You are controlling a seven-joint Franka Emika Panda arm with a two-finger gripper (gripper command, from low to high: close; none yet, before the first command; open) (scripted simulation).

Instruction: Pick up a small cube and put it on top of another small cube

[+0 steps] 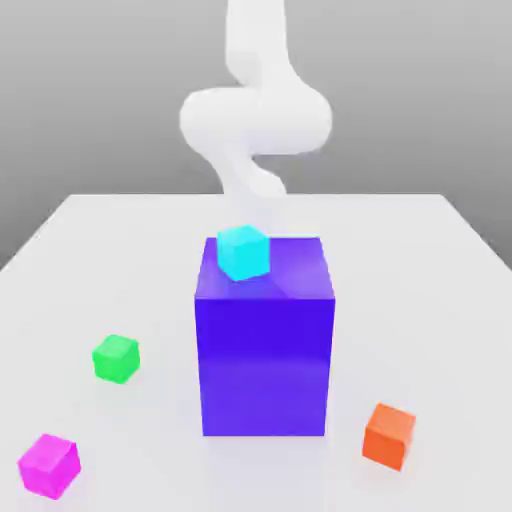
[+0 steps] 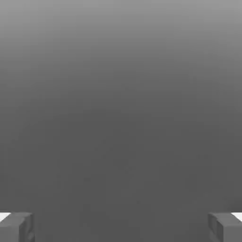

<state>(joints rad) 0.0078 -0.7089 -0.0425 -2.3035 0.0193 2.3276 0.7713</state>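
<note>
Magenta cube (image 1: 49,466) on the pale table (image 1: 400,260) at the exterior view's left — green cube (image 1: 116,358) behind it, blue block (image 1: 265,365) bearing a cyan cube (image 1: 243,252), orange cube (image 1: 388,436) at that view's right — while the gripper (image 2: 121,227) stands wide open, holding nothing.

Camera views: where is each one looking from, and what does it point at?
Exterior view: off the arm, looking slightly down across the white table at five blocks; the white robot arm shows behind the blue-purple block.
Hand view: on the robot's hand, looking past its open gripper at plain grey.
Shared: parts of the robot, but no block.
</note>
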